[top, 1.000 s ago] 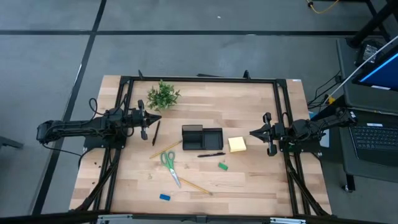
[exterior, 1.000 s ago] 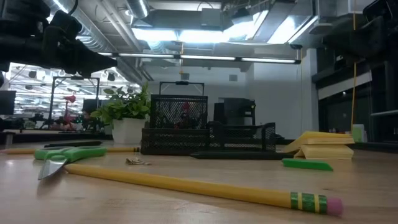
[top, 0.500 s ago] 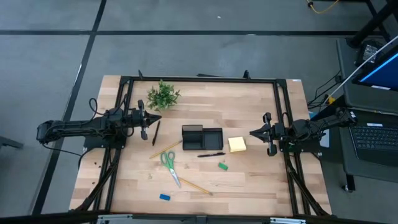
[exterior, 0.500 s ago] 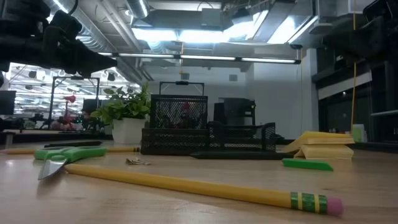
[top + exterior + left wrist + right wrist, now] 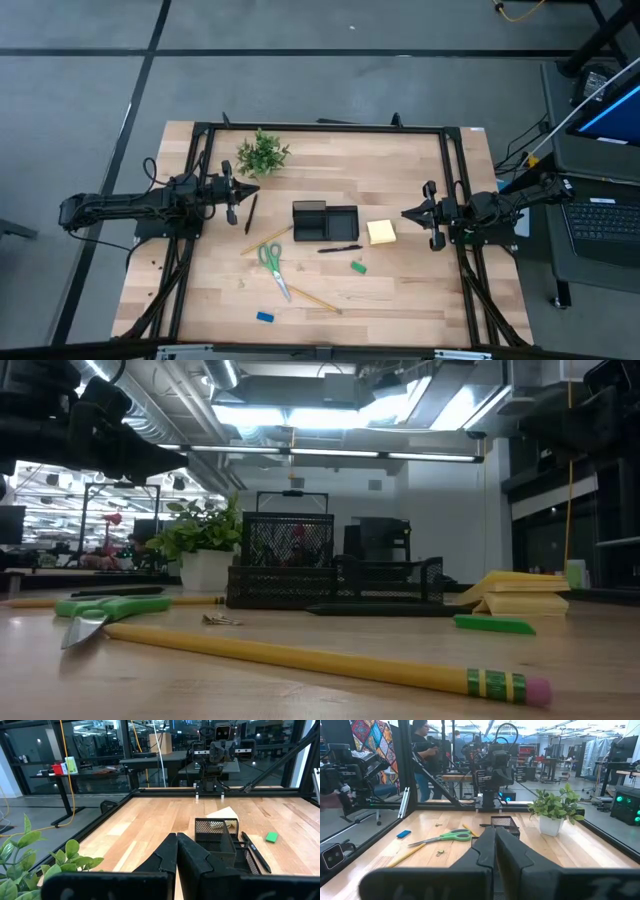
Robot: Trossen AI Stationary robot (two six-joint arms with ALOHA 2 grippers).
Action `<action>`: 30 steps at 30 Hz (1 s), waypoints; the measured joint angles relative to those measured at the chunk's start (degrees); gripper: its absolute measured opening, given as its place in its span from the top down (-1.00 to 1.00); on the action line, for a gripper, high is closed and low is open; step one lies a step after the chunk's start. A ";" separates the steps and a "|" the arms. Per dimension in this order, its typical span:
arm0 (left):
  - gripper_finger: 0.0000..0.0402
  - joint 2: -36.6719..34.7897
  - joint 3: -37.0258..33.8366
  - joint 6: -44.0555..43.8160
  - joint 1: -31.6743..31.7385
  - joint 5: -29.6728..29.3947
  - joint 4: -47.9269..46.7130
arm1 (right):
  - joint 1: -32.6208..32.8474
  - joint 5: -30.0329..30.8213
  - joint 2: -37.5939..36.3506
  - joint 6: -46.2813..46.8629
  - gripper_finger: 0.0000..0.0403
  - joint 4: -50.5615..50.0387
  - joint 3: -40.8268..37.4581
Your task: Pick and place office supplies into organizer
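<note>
Fingers pressed together, empty, on both grippers: left gripper (image 5: 243,189) at bench's (image 5: 400,165) left edge beside plant (image 5: 262,153); right gripper (image 5: 408,214) at right edge, near sticky pad (image 5: 381,232). Organizer (image 5: 325,221) mid-bench, pen (image 5: 340,248) just in front. Scissors (image 5: 271,265), pencil (image 5: 316,299), green block (image 5: 358,267), blue block (image 5: 264,317) loose on bench, all outside organizer.

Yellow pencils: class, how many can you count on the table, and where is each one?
2. One pencil lies angled just left of the organizer, above the scissors. The other pencil lies near the table's front edge, right of the scissor blades. Others may be hidden.
</note>
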 joint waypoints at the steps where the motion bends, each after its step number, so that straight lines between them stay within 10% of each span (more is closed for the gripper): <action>1: 0.98 0.00 0.01 -0.31 0.01 0.00 0.01 | 0.00 0.00 0.00 0.02 0.91 0.00 -0.02; 30: 0.98 0.00 0.02 -1.06 0.02 0.19 0.08 | 0.02 -0.02 -0.02 3.14 0.91 -0.20 0.00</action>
